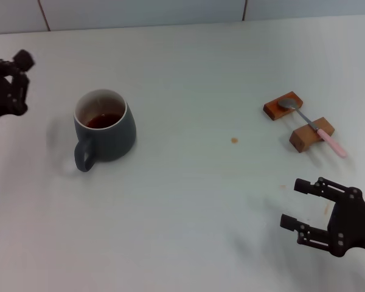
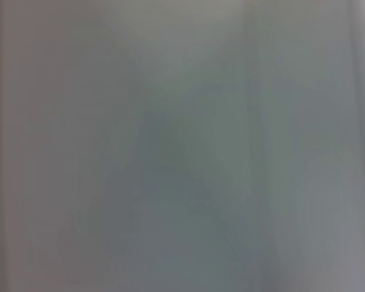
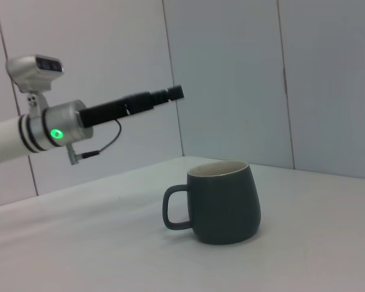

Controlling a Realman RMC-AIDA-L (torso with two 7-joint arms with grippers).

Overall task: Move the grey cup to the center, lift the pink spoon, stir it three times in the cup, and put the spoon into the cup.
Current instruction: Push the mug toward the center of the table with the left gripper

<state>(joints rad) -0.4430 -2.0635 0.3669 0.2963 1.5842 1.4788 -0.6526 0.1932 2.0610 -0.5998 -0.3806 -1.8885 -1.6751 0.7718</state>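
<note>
The grey cup (image 1: 105, 126) stands on the table's left part with dark liquid inside and its handle (image 1: 83, 156) turned toward me; the right wrist view shows the cup (image 3: 222, 204) from the side. Well to the right, the pink spoon (image 1: 311, 126) lies across two wooden blocks, bowl to the far side. My left gripper (image 1: 12, 82) hangs shut in the air at the left edge, apart from the cup, and appears as a dark bar (image 3: 140, 103) above the cup's left. My right gripper (image 1: 295, 204) is open low at the front right, nearer than the spoon.
Two brown wooden blocks (image 1: 282, 105) (image 1: 304, 137) hold the spoon off the white table (image 1: 188, 201). A small brown spot (image 1: 234, 140) marks the middle. A tiled wall (image 1: 140, 12) runs along the far edge. The left wrist view is a plain grey blur.
</note>
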